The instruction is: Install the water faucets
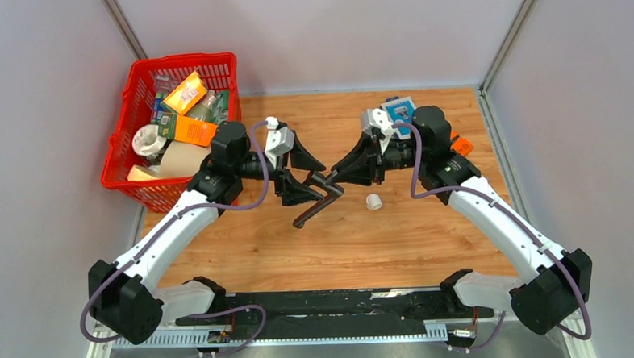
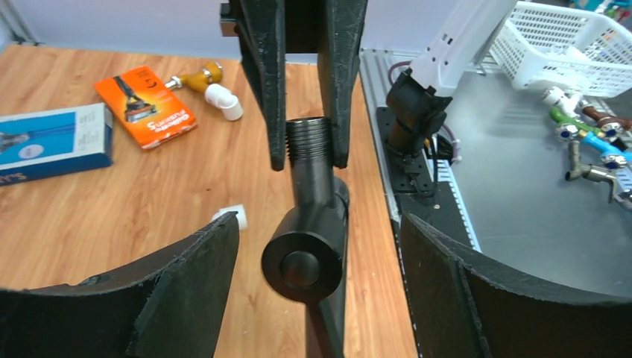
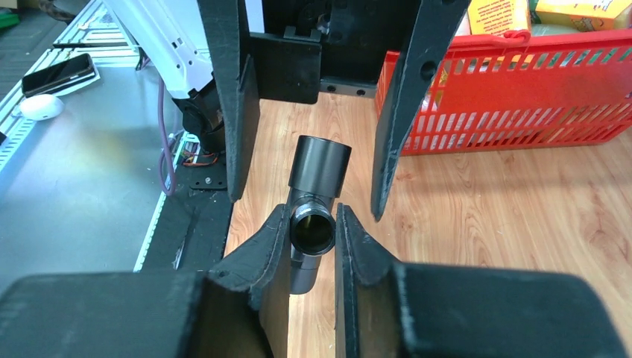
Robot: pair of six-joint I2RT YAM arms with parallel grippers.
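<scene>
The dark faucet (image 1: 319,201) hangs over the middle of the table, its long rod slanting down toward the near left. My right gripper (image 1: 339,175) is shut on its threaded open end (image 3: 313,230). My left gripper (image 1: 322,181) is open and its jaws stand wide on either side of the faucet's round capped end (image 2: 304,257) without touching it. In the left wrist view the right gripper's fingers (image 2: 272,89) clamp the thread. A small white plastic fitting (image 1: 374,201) lies on the wood just right of the faucet, and in the left wrist view it (image 2: 237,215) is half hidden.
A red basket (image 1: 181,64) full of boxes stands at the far left. A blue box (image 2: 52,138), an orange pack (image 2: 145,97) and a white-and-amber valve (image 2: 205,83) lie by the right arm. A white basket (image 2: 566,45) and several taps (image 2: 596,145) sit off the table.
</scene>
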